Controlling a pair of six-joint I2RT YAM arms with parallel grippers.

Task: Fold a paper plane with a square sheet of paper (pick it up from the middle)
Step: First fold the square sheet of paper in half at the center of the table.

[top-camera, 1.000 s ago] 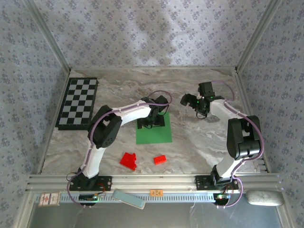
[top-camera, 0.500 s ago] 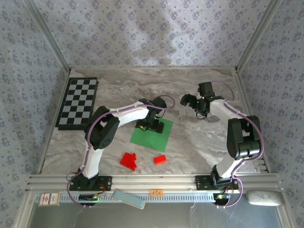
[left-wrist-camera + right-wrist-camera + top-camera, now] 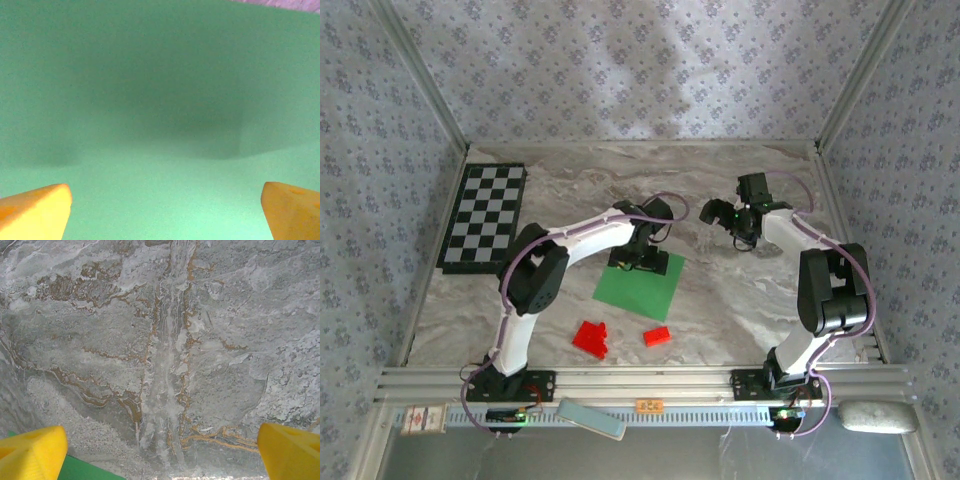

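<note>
Checkered board (image 3: 485, 215): flat at the far left of the table (image 3: 750, 300), well apart from the paper.
Red blocks (image 3: 590, 338): two, near the front edge, just clear of the sheet's near side.
Left gripper (image 3: 636, 260): pointing down over the far part of the sheet, fingers spread wide, nothing pinched. In the left wrist view (image 3: 165, 212), green paper beneath and between both yellow tips. Contact with the paper impossible to tell.
Square sheet of paper (image 3: 642, 292): flat and unfolded on the marble at mid-table, turned a little askew to the arms. Being square, no long axis to favour.
Right gripper (image 3: 712, 212): to the right and farther back, fingers equally wide and empty over bare marble (image 3: 162, 455). A green corner of the sheet (image 3: 82, 471) at the lower left of its wrist view.
Deciding relation: sheet directly under the left gripper, but down and leftward from the right one, so the left arm is plainly nearer. Middle of the sheet judged slightly nearer the bases than the left fingertips, so probably a short draw back before pinching.
</note>
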